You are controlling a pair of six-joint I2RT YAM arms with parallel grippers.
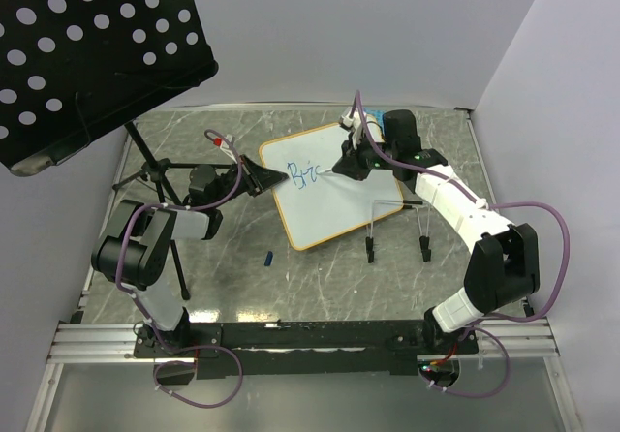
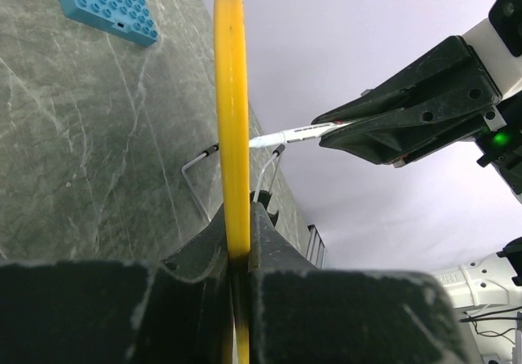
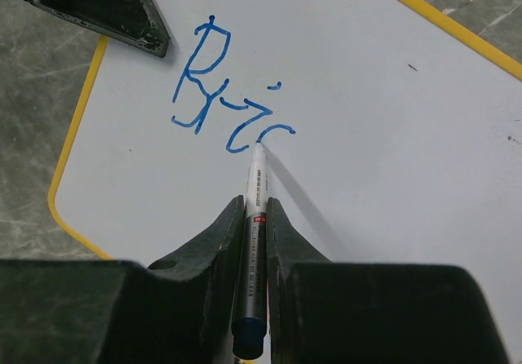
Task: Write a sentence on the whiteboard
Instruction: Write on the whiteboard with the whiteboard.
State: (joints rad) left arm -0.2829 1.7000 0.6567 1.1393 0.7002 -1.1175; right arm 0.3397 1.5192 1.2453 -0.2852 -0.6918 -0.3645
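Observation:
The whiteboard (image 1: 325,214), white with a yellow rim, stands tilted on the table. Blue handwritten letters (image 1: 304,173) near its top left read "Bri" followed by a short curved stroke (image 3: 245,135). My right gripper (image 1: 347,166) is shut on a white marker (image 3: 255,209), whose tip touches the end of that stroke. My left gripper (image 1: 262,176) is shut on the board's left edge; in the left wrist view the yellow rim (image 2: 231,95) runs straight up from between its jaws (image 2: 241,217).
A black perforated music stand (image 1: 87,45) overhangs the back left, its tripod behind the left arm. A small blue piece (image 1: 269,256) lies on the table near the board's front corner. Black-footed wire legs (image 1: 395,229) stand beside the board. A blue studded plate (image 2: 106,5) lies behind it.

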